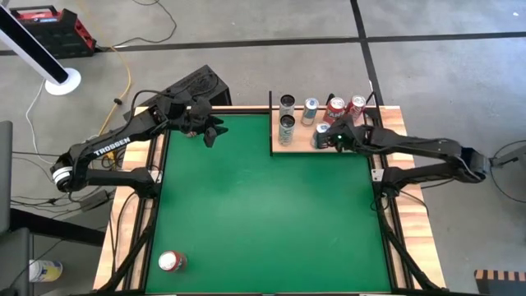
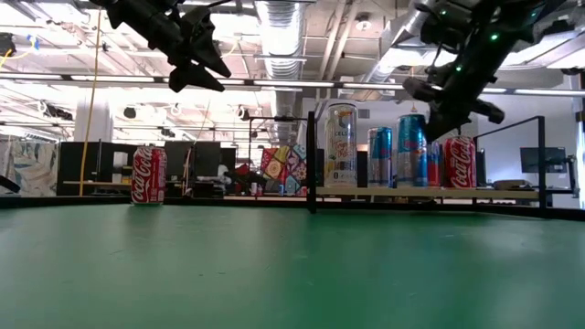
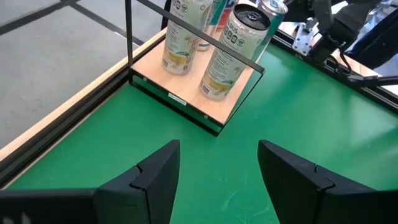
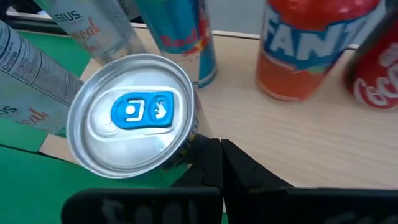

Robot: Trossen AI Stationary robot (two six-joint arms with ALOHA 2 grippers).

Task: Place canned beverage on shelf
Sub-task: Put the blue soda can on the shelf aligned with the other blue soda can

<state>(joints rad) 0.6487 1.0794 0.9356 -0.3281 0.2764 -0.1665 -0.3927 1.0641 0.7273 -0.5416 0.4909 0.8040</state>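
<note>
Cans on the far-right shelf, one can left at the near edge.

Nearest, a red can (image 1: 171, 261) stands alone at the near-left of the green surface (image 1: 263, 214). Farther back, the left gripper (image 1: 209, 131) hangs with fingers apart, holding nothing. At the far right, the right gripper (image 1: 334, 137), fingers closed and empty, hovers just beside a silver can (image 4: 132, 115) on the shelf (image 1: 302, 146).
</note>
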